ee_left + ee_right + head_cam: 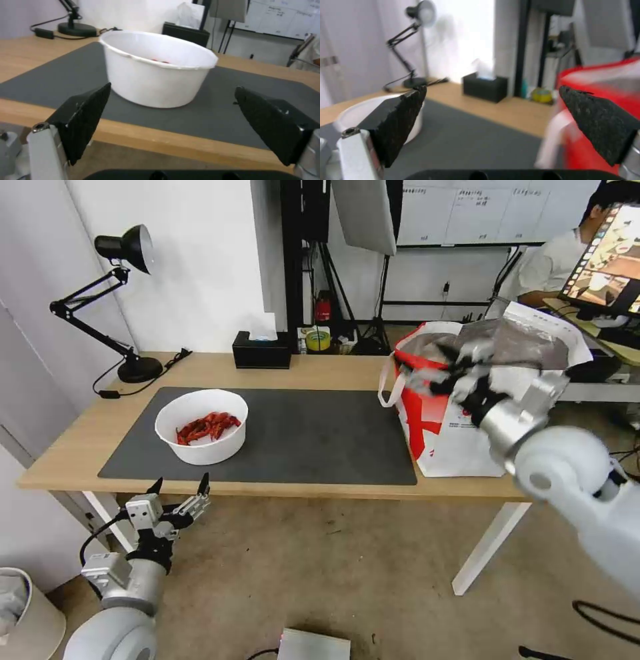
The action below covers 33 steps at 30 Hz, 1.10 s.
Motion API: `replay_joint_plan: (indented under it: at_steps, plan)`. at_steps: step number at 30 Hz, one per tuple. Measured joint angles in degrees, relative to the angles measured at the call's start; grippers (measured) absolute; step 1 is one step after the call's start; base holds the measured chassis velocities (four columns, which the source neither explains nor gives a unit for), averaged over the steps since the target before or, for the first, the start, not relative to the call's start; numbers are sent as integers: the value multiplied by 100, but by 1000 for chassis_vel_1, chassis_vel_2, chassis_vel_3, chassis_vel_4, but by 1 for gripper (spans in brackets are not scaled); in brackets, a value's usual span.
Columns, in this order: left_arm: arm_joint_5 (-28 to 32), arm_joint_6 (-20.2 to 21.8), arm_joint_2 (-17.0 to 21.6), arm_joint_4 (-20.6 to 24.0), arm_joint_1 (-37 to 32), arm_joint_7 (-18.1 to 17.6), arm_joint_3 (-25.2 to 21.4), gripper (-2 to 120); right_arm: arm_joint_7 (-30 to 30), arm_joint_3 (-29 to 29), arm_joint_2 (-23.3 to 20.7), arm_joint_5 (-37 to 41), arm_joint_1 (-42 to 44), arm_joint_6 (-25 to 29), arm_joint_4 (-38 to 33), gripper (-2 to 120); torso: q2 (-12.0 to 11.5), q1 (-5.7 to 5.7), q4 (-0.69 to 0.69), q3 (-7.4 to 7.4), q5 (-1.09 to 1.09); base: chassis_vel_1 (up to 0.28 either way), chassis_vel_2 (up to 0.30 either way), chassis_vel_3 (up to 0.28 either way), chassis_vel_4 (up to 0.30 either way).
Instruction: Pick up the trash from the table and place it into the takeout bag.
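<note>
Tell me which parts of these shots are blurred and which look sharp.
Head view: the right gripper and forearm smear with motion blur in front of the takeout bag, while the bowl and the left gripper are crisp. Right wrist view: the red bag streaks. Left wrist view: the bowl reads clearly, the background soft.

The table (pixel 320 370) looks like light wood with a smooth, faintly satin top, on white painted legs. Over it lies a dark grey mat (pixel 320 437), flat and matt. At centre left of the head view the white bowl (pixel 202 427) looks like thin plastic, smooth and slightly glossy (its rim is a little wavy). The takeout bag (pixel 460 437), at right, has a smooth white-and-red outside and crinkled, shiny silver foil inside. The left gripper (pixel 171 110) carries black, matt, finely textured pads (pixel 88 117) on pale grey metal-looking fingers; the right gripper (pixel 491 116) pads (pixel 598 122) look rough and grainy.
</note>
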State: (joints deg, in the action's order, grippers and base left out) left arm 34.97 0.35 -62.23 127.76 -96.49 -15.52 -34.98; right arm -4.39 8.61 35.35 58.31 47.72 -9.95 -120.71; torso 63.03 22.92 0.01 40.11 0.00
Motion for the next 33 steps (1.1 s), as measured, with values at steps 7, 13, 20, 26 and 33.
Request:
replay_joint_plan:
  at_steps: [7, 13, 20, 26, 33]
  plan:
    - [-16, -14, -64, 6, -32, 11, -46, 100, -138, 20, 273, -692, 930, 142, -268, 100, 0, 0, -2, 0, 0, 0, 0, 0, 0]
    - [-5, -17, -72, -8, -43, 19, -68, 100, -376, 195, 593, -1338, 1819, 444, -238, 100, 0, 0, -2, -1, -1, 0, 0, 0, 0]
    - [-2, -18, -66, -25, -56, 63, -79, 100, -536, 491, 952, -1976, 2789, 816, -127, 100, 0, 0, -2, -1, -1, 0, 0, 0, 0]
    - [-1, -18, -56, -26, -81, 118, -86, 100, -684, 621, 1304, -2454, 3364, 1161, -49, 100, 0, 0, -2, 0, 0, 0, 0, 0, 0]
    - [3, -18, -51, 19, -114, 124, -100, 100, -855, 628, 1589, -2769, 3765, 1442, -31, 100, 0, 0, -2, 0, -1, 0, 0, 0, 0]
